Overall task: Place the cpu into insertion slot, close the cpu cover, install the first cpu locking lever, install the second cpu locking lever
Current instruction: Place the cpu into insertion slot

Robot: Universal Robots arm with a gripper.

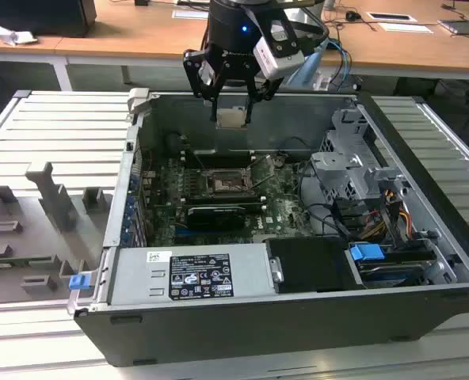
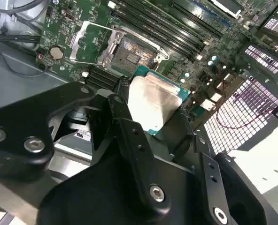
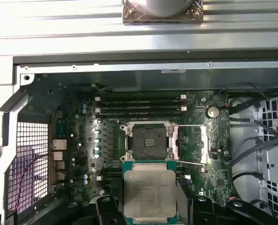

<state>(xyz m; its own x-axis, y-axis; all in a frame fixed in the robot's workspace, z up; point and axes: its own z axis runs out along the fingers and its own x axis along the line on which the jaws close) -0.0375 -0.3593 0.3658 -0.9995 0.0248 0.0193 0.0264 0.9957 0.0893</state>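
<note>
Wooden desks (image 1: 139,32) run along the back, with papers and cables on them. Ribbed metal table (image 1: 52,134) underneath everything.

Exterior view, from its left:
- Grey fixture blocks (image 1: 52,198) stand on the table, close beside the case. A blue clip (image 1: 79,280) sits at the case's near corner.
- Open black case (image 1: 242,332) lies on its side with the board facing up. A grey power supply (image 1: 195,273) with a white label runs along its near edge.
- Slot (image 1: 226,183) is mid-board, with a dark centre and a silvery rim. A black card (image 1: 219,215) lies just nearer than it.
- Gripper (image 1: 233,119) hangs over the case's far wall, above the board. Its jaws stand wide, clamped on the cpu (image 1: 231,117). The chip is in the air, apart from the slot, its pale top facing the camera.
- Grey drive cage (image 1: 353,178) is on the exterior view's right, with bundled cables and a blue connector (image 1: 367,255) nearer.

First wrist view:
- The cpu (image 3: 149,192) is flat between the two dark fingers (image 3: 111,204), a green edge showing round the metal top.
- The slot (image 3: 147,139) is bare and nothing is seated in it.
- The cover (image 3: 204,143) is swung open beside the slot, with green board visible through its window.

Second wrist view:
- One finger (image 2: 125,122) presses each side of the cpu (image 2: 153,101).
- The slot (image 2: 132,54) and the raised cover (image 2: 110,47) lie beyond the chip.
- Whether the locking levers are latched I cannot tell.
</note>
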